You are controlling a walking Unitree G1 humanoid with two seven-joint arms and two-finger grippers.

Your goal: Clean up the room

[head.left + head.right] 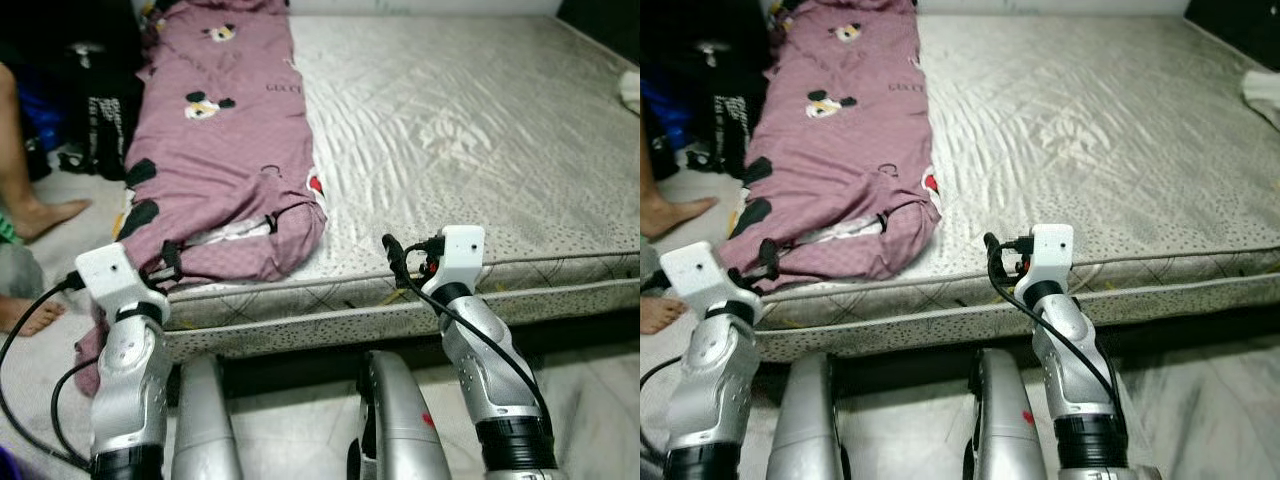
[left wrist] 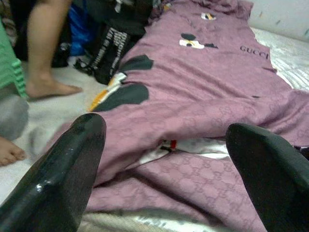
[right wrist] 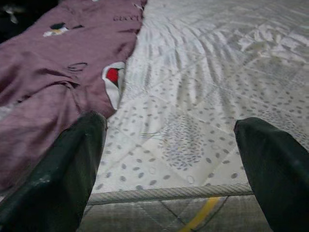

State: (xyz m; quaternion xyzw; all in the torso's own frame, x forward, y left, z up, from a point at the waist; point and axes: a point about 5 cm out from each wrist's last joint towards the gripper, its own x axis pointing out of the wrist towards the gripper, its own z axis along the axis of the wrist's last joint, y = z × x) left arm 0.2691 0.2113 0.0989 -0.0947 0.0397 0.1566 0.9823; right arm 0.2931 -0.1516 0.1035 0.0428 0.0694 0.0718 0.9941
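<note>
A mauve blanket (image 1: 215, 150) with cartoon patches lies bunched along the left side of the bare mattress (image 1: 470, 130), its lower end spilling over the front corner. My left gripper (image 2: 166, 169) stands open just before that lower end, its fingers (image 2: 63, 179) wide apart with the blanket (image 2: 203, 96) between and beyond them. My right gripper (image 3: 174, 169) is open too, held at the mattress front edge (image 3: 169, 193), right of the blanket (image 3: 53, 82). Nothing is held by either.
A person's bare legs and feet (image 1: 35, 215) stand on the floor left of the bed. Dark bags (image 1: 100, 110) sit by the bed's far left. A pale item (image 1: 630, 90) lies at the mattress's right edge. Grey floor runs beneath me.
</note>
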